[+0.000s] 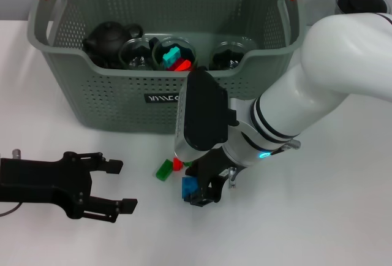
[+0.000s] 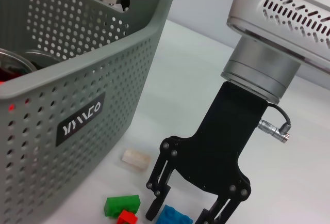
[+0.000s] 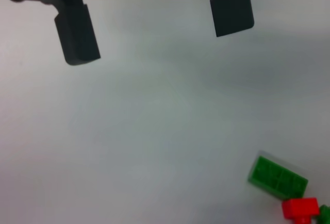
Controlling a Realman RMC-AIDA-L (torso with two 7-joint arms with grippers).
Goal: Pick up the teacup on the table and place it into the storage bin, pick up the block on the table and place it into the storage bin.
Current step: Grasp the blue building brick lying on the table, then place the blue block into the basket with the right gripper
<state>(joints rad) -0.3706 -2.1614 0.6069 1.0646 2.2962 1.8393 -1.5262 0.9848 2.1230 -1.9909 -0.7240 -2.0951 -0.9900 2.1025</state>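
Down at the bench, the right claw (image 1: 202, 193) points at the white surface with its black fingers set either side of a small blue studded plastic block (image 1: 189, 186). In the left wrist view the fingers (image 2: 157, 203) stand close on each side of the block (image 2: 174, 217), with a little gap on at least one side; whether they are already pressing on it I cannot tell. The block sits on the bench right at the fingertips, so no sideways travel looks necessary; its long axis cannot be made out.

Just beside it, toward the bin, lie a green studded block (image 1: 163, 170) and a small red block (image 1: 177, 163), the two nearly touching, and a pale cream block (image 2: 135, 158) lies nearer the bin wall. These are close enough to be nudged when the fingers shut.

The large grey-green perforated plastic storage bin (image 1: 116, 97) with orange handle ends stands just beyond the claw, so the carry would be short: up, forward, over the near rim. Inside it are a dark teapot (image 1: 109, 38), several glass cups (image 1: 138, 53) and some coloured blocks.

The left claw (image 1: 104, 186) lies low over the bench well apart to the left, fingers spread and empty, farther from the blocks than the right.
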